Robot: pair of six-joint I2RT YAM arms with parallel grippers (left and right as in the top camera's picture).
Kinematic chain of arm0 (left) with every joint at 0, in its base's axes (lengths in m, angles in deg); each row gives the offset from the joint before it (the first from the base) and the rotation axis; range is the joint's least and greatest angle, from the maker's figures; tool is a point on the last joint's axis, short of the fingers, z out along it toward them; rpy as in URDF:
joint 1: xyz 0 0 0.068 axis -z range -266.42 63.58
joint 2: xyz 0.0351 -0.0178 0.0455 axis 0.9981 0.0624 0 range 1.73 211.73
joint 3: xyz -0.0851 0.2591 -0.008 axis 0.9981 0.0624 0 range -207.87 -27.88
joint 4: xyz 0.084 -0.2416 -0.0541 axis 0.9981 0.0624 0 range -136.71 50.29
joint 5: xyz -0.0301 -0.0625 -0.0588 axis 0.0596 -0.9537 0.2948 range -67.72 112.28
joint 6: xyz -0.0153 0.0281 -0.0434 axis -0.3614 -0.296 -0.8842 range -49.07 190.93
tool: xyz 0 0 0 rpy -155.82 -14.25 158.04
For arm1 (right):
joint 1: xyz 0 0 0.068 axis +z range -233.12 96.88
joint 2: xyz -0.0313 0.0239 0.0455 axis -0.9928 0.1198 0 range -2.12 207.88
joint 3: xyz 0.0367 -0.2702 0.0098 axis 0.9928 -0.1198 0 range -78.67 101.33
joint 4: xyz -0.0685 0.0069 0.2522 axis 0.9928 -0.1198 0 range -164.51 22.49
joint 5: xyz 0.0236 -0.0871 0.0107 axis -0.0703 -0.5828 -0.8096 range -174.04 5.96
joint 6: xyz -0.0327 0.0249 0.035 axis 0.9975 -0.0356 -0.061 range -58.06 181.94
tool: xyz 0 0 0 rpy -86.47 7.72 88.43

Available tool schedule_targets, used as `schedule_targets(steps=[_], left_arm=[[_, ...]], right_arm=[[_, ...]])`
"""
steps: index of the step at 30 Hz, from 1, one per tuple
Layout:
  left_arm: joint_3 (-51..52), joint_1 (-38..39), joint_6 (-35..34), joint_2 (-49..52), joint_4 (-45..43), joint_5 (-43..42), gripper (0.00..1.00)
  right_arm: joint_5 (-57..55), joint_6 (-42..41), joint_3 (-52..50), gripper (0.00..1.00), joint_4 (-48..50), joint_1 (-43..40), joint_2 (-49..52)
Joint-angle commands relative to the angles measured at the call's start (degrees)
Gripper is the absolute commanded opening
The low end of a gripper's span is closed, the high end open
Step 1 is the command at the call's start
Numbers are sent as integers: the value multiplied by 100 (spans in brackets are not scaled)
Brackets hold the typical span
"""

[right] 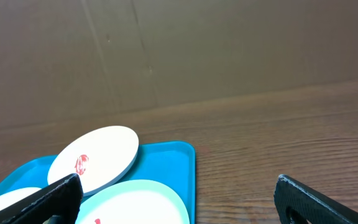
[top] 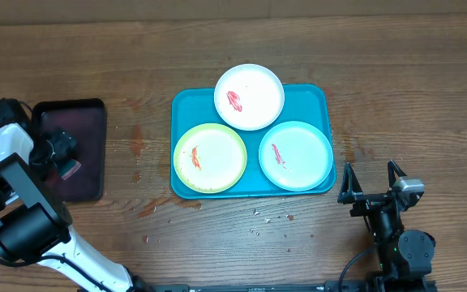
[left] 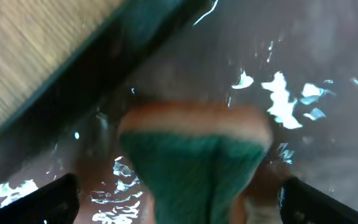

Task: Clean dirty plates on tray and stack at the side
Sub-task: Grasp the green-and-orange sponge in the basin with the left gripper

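- Your left gripper [left: 179, 190] has its fingers spread wide, 1 on each side of the green sponge [left: 194, 155]. They do not touch it (so nothing is held yet).
- The sponge lies in the wet black tray [top: 87, 122], well apart from the plates.
- Your right gripper [top: 370, 180] is spread wide too and holds nothing. It sits near the front right corner of the teal tray [top: 191, 109].
- All 3 plates are in the teal tray, and each has a red smear. The white plate [top: 254, 85] is at the back, the yellow-green plate [top: 217, 162] front left, and the mint plate [top: 302, 158] front right. I think none is clean or stacked yet.
- Watch out: the sponge looks soaked and soft. If you pinch only its edge, it may slip out, or drip on the table on the way over.
- The white plate hangs over the tray's back rim. Push down hard on it and it could tip or slide off.
- The plates look light and sit close together. Wiping 1 without holding it may shove it into the others.
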Motion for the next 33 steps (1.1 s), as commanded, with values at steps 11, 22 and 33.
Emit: schedule_targets(steps=[11,22,33], left_arm=[[92,-22,22,96,879,-890,100],[92,-22,26,96,590,-859,16],[92,-22,24,96,-656,144,100]], right_arm=[[-55,24,-59,100,37,28,-46],[-55,24,-59,100,37,28,-46],[-55,24,-59,100,37,28,-46]])
